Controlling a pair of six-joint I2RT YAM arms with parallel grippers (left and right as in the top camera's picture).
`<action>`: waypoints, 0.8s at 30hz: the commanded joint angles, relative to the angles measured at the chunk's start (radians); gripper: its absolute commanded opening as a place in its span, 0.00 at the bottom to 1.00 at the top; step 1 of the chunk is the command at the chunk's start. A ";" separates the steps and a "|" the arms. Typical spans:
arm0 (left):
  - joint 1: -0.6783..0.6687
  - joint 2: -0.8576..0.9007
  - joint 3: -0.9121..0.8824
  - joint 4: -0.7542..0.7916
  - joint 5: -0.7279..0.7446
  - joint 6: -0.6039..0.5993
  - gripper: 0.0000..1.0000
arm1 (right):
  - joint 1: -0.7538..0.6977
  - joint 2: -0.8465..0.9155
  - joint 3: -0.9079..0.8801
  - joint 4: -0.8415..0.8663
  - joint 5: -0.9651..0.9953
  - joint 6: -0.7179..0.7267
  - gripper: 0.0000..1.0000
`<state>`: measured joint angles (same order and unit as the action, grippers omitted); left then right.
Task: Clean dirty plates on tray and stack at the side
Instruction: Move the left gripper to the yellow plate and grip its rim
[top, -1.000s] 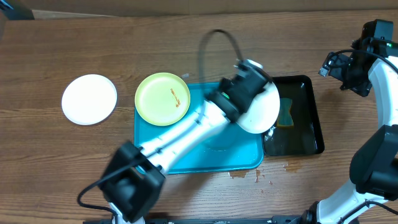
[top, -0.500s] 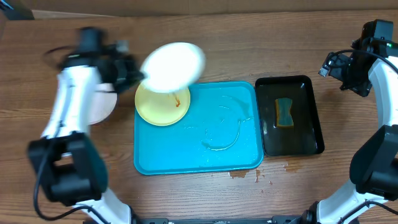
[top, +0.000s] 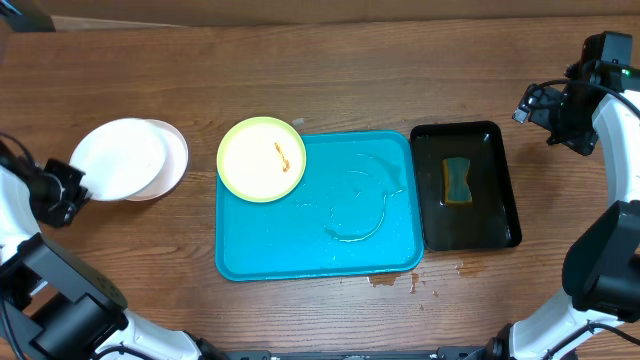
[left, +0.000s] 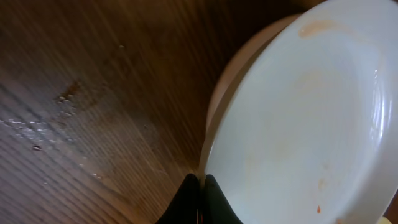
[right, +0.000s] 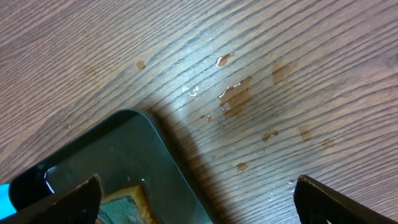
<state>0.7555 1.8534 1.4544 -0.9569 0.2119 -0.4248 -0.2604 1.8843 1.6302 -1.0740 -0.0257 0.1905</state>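
My left gripper (top: 78, 177) is at the table's far left, shut on the rim of a white plate (top: 118, 159). That plate lies over a second white plate (top: 176, 160) on the wood. Whether the two touch I cannot tell. In the left wrist view the fingers (left: 189, 198) pinch the held plate (left: 298, 124), which shows faint orange smears, with the lower plate's rim (left: 249, 53) behind it. A yellow-green plate (top: 262, 158) with an orange smear sits on the turquoise tray's (top: 320, 250) upper-left corner. My right gripper (right: 199, 205) hangs open over the black tray's corner, holding nothing.
A black tray (top: 495, 215) holding a sponge (top: 458, 180) stands right of the turquoise tray; its corner (right: 112, 149) and the sponge (right: 121, 208) show in the right wrist view. Water lies in the turquoise tray, and brownish drops (right: 236, 99) dot the wood.
My left arm has swung the white plate from above the black tray, across the turquoise tray, over to the white plate at the left. The right arm has stayed still.
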 joint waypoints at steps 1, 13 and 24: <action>-0.002 -0.034 -0.060 0.065 -0.055 -0.033 0.04 | -0.001 -0.008 0.010 0.003 0.003 0.008 1.00; -0.079 -0.034 -0.103 0.161 0.080 0.041 1.00 | -0.001 -0.008 0.010 0.003 0.003 0.008 1.00; -0.277 -0.034 -0.103 0.000 0.230 0.178 1.00 | -0.001 -0.008 0.010 0.003 0.003 0.008 1.00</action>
<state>0.5373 1.8530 1.3590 -0.9276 0.3927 -0.3267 -0.2604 1.8843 1.6302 -1.0740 -0.0257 0.1909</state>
